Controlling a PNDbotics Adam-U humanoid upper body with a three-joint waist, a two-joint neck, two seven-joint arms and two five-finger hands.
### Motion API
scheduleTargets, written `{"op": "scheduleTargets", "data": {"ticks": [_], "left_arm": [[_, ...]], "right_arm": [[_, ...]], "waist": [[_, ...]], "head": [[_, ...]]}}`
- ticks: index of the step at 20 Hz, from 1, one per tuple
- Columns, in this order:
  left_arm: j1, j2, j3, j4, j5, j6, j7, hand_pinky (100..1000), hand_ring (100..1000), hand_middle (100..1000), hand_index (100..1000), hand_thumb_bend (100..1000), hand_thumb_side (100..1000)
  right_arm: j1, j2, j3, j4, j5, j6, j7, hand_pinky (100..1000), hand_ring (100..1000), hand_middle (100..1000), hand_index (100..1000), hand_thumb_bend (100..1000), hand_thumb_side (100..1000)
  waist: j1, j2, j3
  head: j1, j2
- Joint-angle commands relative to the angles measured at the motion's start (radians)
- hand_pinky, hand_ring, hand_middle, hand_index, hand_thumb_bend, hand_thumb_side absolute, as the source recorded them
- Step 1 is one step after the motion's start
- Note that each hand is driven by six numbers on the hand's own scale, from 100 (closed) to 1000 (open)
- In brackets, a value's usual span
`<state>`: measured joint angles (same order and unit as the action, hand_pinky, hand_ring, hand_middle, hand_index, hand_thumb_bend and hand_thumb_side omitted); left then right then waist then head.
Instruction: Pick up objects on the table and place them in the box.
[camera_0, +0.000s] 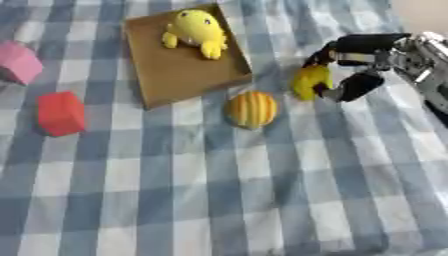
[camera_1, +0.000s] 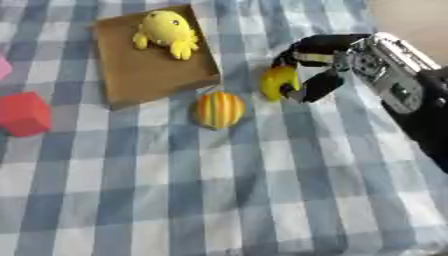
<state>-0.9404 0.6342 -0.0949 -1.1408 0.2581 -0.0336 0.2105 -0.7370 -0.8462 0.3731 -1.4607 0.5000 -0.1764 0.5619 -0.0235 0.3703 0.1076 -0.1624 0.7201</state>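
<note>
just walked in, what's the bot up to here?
The right robot hand has its fingers curled round a yellow object just right of the cardboard box. A yellow plush toy already lies in the box. A striped ball, a red block and a pink block sit on the checked cloth.

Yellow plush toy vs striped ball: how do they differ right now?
The yellow plush toy already lies inside the box; the striped ball sits on the tablecloth just outside it. The toy is plain yellow with limbs; the ball is round, orange-and-yellow striped. Neither is held.
</note>
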Motion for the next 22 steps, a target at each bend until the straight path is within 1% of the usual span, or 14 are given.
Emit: {"op": "scheduleTargets", "data": {"ticks": [1, 2, 4, 8, 12, 15, 17, 20, 22], "left_arm": [[-0.011, 0.033, 0.009, -0.014, 0.003, -0.002, 0.003, 943, 899, 819, 945, 493, 792], [-0.011, 0.033, 0.009, -0.015, 0.003, -0.002, 0.003, 943, 899, 819, 945, 492, 792], [-0.01, 0.034, 0.009, -0.015, 0.003, -0.002, 0.004, 943, 899, 819, 945, 491, 792], [-0.009, 0.035, 0.009, -0.015, 0.003, -0.002, 0.006, 942, 899, 819, 945, 491, 791], [-0.01, 0.038, 0.009, -0.018, 0.002, -0.003, 0.006, 942, 899, 817, 945, 491, 791], [-0.02, 0.035, 0.002, -0.032, -0.001, -0.004, 0.001, 941, 899, 817, 945, 493, 790], [-0.025, 0.033, -0.003, -0.044, -0.002, -0.004, -0.003, 941, 899, 816, 945, 495, 789], [-0.036, 0.03, -0.009, -0.07, -0.002, -0.004, -0.008, 941, 899, 816, 944, 498, 786], [-0.045, 0.027, -0.014, -0.091, -0.003, -0.004, -0.012, 940, 899, 817, 944, 500, 784]], "right_arm": [[-0.013, -0.049, -0.033, -0.068, -0.04, 0.028, -0.007, 785, 715, 509, 517, 100, 278], [-0.018, -0.05, -0.038, -0.08, -0.047, 0.039, -0.014, 778, 700, 491, 490, 100, 268], [-0.03, -0.05, -0.044, -0.097, -0.055, 0.059, -0.024, 770, 680, 467, 457, 100, 221], [-0.072, -0.037, -0.046, -0.116, -0.061, 0.086, -0.03, 770, 676, 469, 458, 100, 220], [-0.132, -0.007, -0.035, -0.096, -0.058, 0.098, -0.015, 769, 669, 463, 456, 100, 215], [-0.23, 0.074, -0.014, -0.022, -0.02, 0.107, -0.006, 767, 662, 457, 457, 100, 210], [-0.28, 0.126, -0.001, 0.042, 0.013, 0.099, -0.004, 767, 663, 459, 460, 100, 216], [-0.339, 0.2, 0.007, 0.136, 0.064, 0.082, -0.014, 766, 662, 465, 479, 100, 225], [-0.367, 0.242, 0.007, 0.19, 0.095, 0.07, -0.025, 766, 664, 474, 507, 100, 237]], "waist": [[0.0, -0.033, -0.004], [-0.001, -0.035, -0.005], [-0.003, -0.038, -0.006], [-0.006, -0.044, -0.005], [-0.009, -0.049, -0.004], [-0.015, -0.051, 0.01], [-0.018, -0.049, 0.021], [-0.025, -0.043, 0.042], [-0.029, -0.037, 0.057]], "head": [[0.003, -0.003], [0.003, -0.003], [0.003, -0.004], [0.004, -0.005], [0.004, -0.003], [-0.008, -0.008], [-0.018, -0.012], [-0.038, -0.018], [-0.057, -0.021]]}}
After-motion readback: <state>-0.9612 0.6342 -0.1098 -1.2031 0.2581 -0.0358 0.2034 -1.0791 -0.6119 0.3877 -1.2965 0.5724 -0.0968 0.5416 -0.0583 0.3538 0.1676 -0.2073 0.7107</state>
